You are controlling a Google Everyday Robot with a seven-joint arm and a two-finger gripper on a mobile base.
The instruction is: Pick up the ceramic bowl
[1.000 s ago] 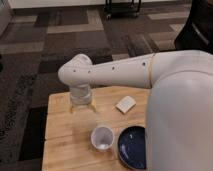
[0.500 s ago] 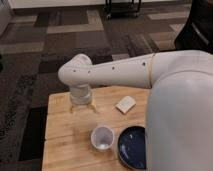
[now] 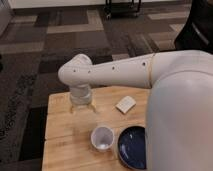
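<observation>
Hanging below the bent wrist of the white arm (image 3: 115, 75), the hand (image 3: 82, 106) sits over the far left part of the tabletop (image 3: 62, 130), close to the far edge and not far from the far left corner. It points straight down at the wood. It is partly open, and nothing can be seen held in it. The arm reaches in from the right and crosses above the far edge before turning down at the wrist.

The ceramic bowl (image 3: 134, 146) lies flat toward the near right corner of the tabletop, well apart from the hand. It is dark navy blue, glossy, wide and shallow. Its right side is hidden behind the robot's large white body (image 3: 180, 115), and its near rim shows just above the bottom of the view. A small white cup (image 3: 102, 137) stands upright just left of the bowl; whether the two touch cannot be told. The cup lies between the hand and the bowl, nearer the bowl.

A small pale rectangular block (image 3: 125, 104) lies flat closer to the far edge, to the right of the hand and beyond the bowl.

The tabletop is light wood with a plank grain, standing on a patterned grey and brown carpet (image 3: 45, 45).
</observation>
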